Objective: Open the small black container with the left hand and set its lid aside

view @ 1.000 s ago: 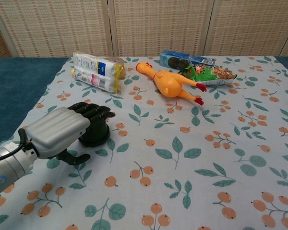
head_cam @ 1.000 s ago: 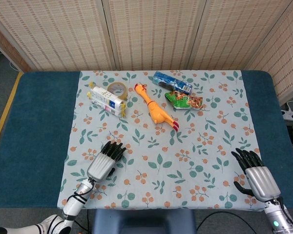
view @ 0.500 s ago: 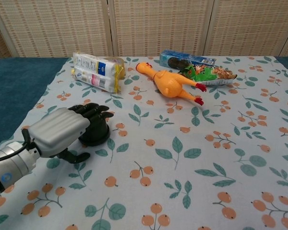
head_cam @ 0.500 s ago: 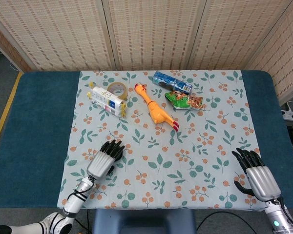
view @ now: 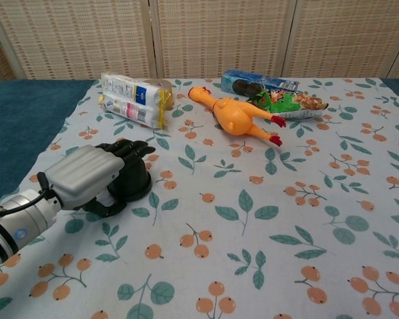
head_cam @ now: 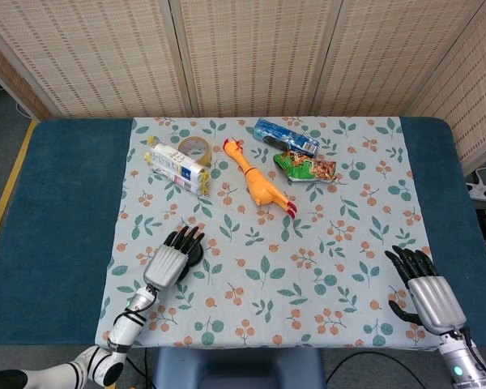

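The small black container (view: 136, 187) stands on the flowered cloth at the near left, and its right side (head_cam: 197, 256) shows past my hand in the head view. My left hand (view: 92, 174) lies over its top, with the fingers (view: 132, 149) arched across the lid and the thumb low on the near side. The lid itself is hidden under the hand, so I cannot tell whether it is gripped. In the head view the left hand (head_cam: 171, 258) has its fingers fanned forward. My right hand (head_cam: 428, 293) hovers over the near right corner, fingers apart, holding nothing.
Across the back of the cloth (head_cam: 324, 267) lie a white packet (head_cam: 176, 165) against a tape roll (head_cam: 196, 148), a rubber chicken (head_cam: 257, 185), a blue packet (head_cam: 285, 135) and a green snack bag (head_cam: 306, 168). Blue table surface (head_cam: 57, 211) flanks the cloth.
My left hand has shifted slightly left and forward over the container, its fingers about as open as before, so more of the container's right side shows. The right hand has not moved.
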Controlling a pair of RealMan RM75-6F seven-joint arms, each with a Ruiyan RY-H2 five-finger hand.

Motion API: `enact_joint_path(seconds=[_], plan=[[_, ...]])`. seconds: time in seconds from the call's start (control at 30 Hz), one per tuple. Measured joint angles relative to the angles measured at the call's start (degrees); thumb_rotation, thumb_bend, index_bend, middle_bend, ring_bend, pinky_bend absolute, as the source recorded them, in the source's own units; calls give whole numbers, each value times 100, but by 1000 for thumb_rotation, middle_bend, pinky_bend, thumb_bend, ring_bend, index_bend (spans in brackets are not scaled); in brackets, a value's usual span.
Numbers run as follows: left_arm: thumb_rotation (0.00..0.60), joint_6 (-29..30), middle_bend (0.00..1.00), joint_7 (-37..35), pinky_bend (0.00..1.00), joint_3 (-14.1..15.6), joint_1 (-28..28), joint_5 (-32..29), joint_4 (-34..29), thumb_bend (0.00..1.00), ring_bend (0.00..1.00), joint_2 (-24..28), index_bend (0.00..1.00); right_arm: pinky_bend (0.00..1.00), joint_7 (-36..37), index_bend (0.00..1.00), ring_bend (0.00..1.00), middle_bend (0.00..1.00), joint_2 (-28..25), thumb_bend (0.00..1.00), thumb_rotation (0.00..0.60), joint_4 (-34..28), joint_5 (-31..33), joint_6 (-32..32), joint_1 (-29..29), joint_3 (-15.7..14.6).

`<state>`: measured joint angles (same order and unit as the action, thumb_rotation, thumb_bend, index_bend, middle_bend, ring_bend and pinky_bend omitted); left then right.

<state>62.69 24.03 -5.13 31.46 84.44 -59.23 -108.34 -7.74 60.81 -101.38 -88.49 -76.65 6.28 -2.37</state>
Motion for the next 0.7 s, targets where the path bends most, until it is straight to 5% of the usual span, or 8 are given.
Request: enact_joint_path(seconds=[0.27,0.7], plan=[[600,-232,9,-158,196,0,88,-123,47,299,1,14,0,0,19,0,0,0,-5,201,600,-7,6,5,0,-1],[600,-1240,201,-1068,348,-191,416,-728,-686,357,162,698,94,0,-17,0,0,0,12,202,600,-6,23,37,11,-3]])
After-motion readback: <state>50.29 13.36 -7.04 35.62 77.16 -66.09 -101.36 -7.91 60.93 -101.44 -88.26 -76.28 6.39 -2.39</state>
